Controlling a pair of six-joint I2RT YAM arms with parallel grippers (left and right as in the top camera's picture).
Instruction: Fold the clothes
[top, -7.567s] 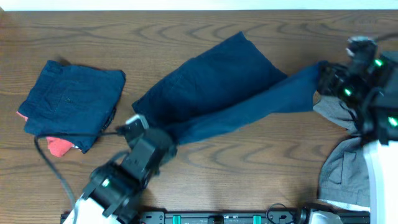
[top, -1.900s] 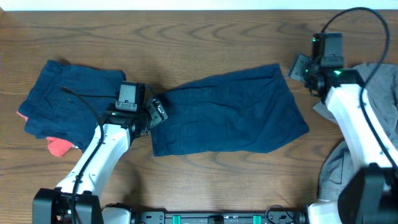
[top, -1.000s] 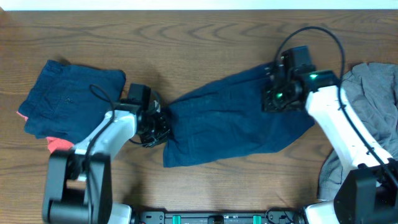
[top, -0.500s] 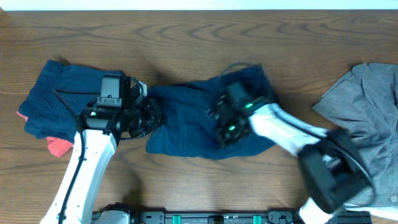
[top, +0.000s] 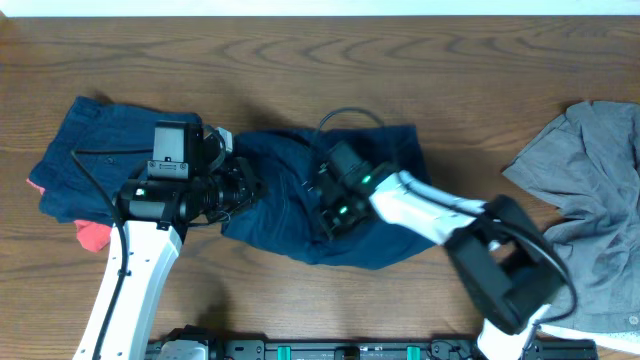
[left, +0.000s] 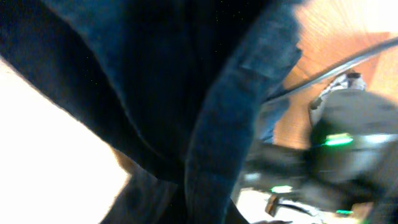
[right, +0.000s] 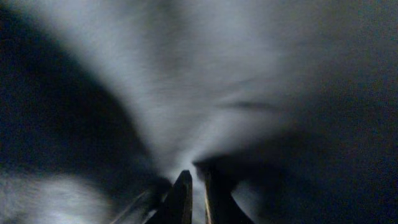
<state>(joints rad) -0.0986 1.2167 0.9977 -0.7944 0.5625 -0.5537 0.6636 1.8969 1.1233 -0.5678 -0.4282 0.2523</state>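
Your right pincer (right: 196, 185) is clamped on the soft, rumpled navy shorts (top: 290, 215) on the wood-grain worktop (top: 450, 60). Your left pincer (top: 243, 190) meets their left edge, its grip impossible to tell. A crumpled grey garment (top: 590, 170) lies to their right.

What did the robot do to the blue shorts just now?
The right gripper swept left from the far right, pulling the right end of the navy shorts toward the left gripper, so they are bunched narrower. The folded navy pile, coral-red piece and grey garment stayed put.
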